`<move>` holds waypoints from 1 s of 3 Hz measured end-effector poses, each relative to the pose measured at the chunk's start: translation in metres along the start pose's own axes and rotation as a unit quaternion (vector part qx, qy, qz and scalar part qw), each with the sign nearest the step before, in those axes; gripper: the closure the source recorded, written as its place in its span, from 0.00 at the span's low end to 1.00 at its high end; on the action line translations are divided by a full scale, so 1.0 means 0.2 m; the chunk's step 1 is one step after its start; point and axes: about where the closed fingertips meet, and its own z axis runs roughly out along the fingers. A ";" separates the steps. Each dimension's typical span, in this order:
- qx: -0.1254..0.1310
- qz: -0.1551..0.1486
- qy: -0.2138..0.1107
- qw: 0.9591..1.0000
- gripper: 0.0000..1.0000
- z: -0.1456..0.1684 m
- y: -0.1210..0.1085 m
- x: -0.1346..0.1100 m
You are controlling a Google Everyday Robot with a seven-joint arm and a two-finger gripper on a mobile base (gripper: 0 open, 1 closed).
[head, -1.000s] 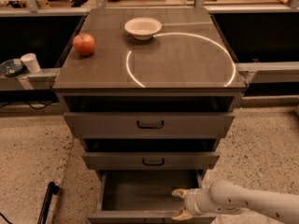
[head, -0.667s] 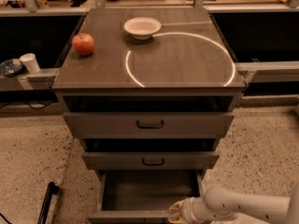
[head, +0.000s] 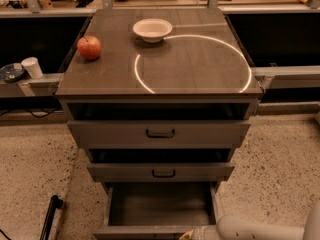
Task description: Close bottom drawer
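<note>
The gripper (head: 190, 233), a pale rounded tip on a smooth white arm (head: 250, 229), sits at the front rim of the bottom drawer (head: 160, 204). Whether it is spread or pressed together cannot be told. Just beyond it, the drawer's plain grey rectangular tray stands open.

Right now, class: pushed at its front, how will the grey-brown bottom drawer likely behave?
The grey-brown bottom drawer probably slides in stiffly, being a rigid box. It likely feels light: nothing shows in its tray. The gripper, off-centre at its front edge, might skew it slightly.
</note>
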 end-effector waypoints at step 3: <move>0.090 -0.005 0.005 0.996 0.82 0.08 -0.04 0.23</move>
